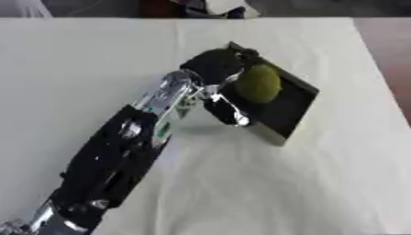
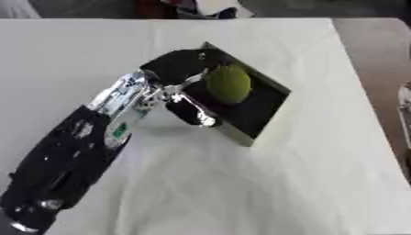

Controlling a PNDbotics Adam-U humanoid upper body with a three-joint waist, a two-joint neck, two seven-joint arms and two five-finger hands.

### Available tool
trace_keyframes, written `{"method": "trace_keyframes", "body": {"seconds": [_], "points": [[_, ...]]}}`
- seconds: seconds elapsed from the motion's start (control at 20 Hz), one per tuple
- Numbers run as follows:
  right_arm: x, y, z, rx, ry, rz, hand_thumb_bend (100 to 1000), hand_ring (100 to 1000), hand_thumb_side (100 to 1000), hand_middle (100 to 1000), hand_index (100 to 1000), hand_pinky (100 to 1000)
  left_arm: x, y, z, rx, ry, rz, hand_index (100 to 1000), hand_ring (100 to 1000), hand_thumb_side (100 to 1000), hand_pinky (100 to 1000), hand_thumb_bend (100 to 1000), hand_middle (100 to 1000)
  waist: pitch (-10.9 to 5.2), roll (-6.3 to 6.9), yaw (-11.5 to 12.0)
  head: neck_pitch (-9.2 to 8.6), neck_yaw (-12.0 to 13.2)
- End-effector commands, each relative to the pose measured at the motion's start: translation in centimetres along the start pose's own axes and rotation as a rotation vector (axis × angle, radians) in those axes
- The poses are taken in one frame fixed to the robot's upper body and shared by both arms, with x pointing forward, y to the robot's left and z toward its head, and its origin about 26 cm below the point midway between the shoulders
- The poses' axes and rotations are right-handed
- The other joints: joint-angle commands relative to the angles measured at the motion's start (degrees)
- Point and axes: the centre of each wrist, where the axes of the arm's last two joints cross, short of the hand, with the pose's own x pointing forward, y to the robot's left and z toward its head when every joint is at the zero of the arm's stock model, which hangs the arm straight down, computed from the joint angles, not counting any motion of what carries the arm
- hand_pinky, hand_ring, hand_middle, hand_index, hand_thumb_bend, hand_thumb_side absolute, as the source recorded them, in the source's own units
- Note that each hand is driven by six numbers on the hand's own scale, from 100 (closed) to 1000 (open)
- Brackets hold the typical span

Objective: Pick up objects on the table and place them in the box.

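Fingers (image 1: pixel 229 110) of left hand (image 1: pixel 215 66) open around green fruit (image 1: pixel 258 83), thumb side low, palm behind, fruit over dark inside of box (image 1: pixel 298 110) and possibly touching its floor. Fruit on box side of palm, long axis roughly up the table, toward far edge. Right hand out of view; left arm alone near, white table (image 1: pixel 321 193) otherwise bare nearby.

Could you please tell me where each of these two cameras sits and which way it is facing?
Left eye view: in the robot's head, looking down at the table; its left arm reaches to the box.
Right eye view: beside it, same downward look; left hand by the green fruit.
Shared: the same moment and scene.
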Motion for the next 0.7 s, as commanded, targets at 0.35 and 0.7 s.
{"method": "trace_keyframes", "body": {"seconds": [0.35,0.7], "points": [[0.7,-0.8,-0.4,-0.024,-0.037,0.01,100,726,653,722,785,854,-0.9,9.5,4.9,0.442,-0.02,0.093,902,869,376,773,408,866,-2.06,0.27,0.82,0.57,-1.42],[0.6,-1.3,-0.3,-0.029,-0.033,0.037,100,726,648,723,786,853,-2.5,15.1,13.0,0.712,-0.058,0.249,875,847,400,755,435,844,-2.85,0.91,2.59,1.59,-3.3]]}}
